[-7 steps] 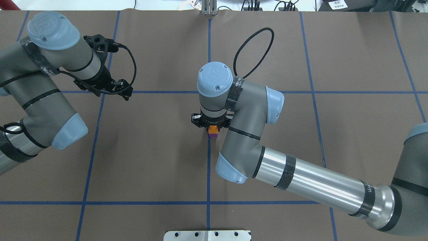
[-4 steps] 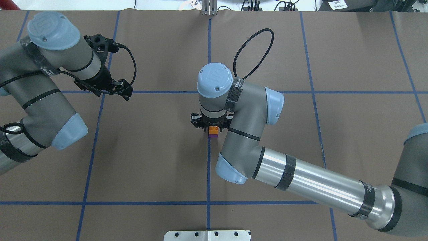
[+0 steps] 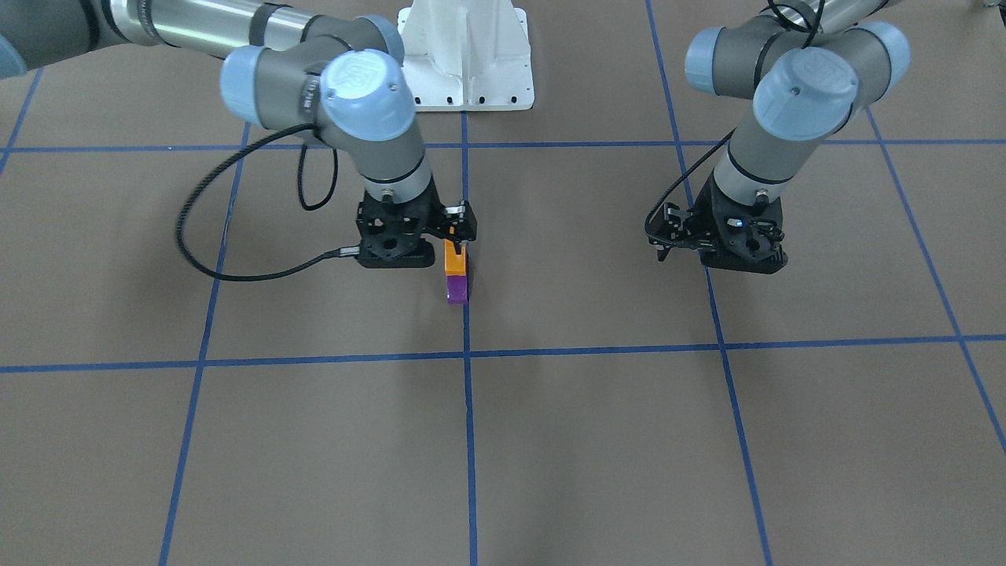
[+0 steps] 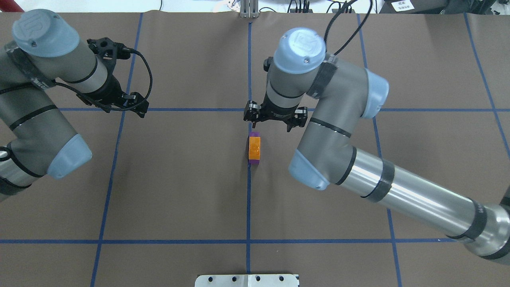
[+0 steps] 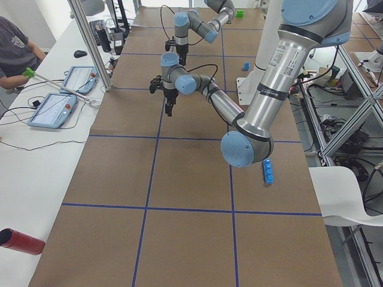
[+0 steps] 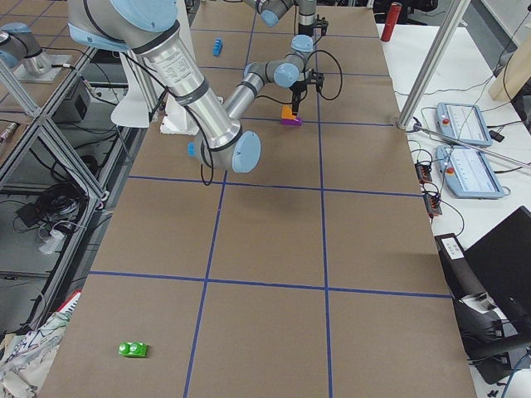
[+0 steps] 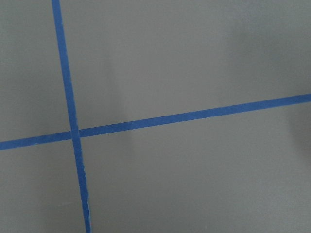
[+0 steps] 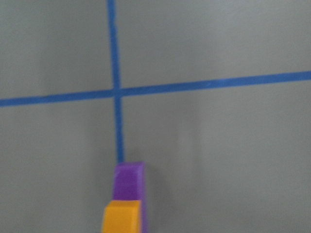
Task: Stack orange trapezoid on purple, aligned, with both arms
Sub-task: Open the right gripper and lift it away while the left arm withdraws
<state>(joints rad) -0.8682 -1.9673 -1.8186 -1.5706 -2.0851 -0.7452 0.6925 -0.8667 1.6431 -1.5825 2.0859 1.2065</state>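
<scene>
Resting atop purple (image 3: pixel 457 292), orange trapezoid (image 4: pixel 254 147) (R tool (image 4: pixel 271 126) apart)

A brown-paper worktop (image 4: pixel 179 179), ruled into squares by blue tape (image 4: pixel 159 241), fills an evenly lit lab. A white side bench (image 5: pixel 36 173) along one edge carries two control tablets (image 5: pixel 52 110) and a mouse (image 5: pixel 81 54), and a person in a grey shirt (image 5: pixel 15 51) sits at it. An aluminium post (image 5: pixel 90 42) rises beside the bench. A white chair (image 5: pixel 344 191) stands on the opposite side.
</scene>
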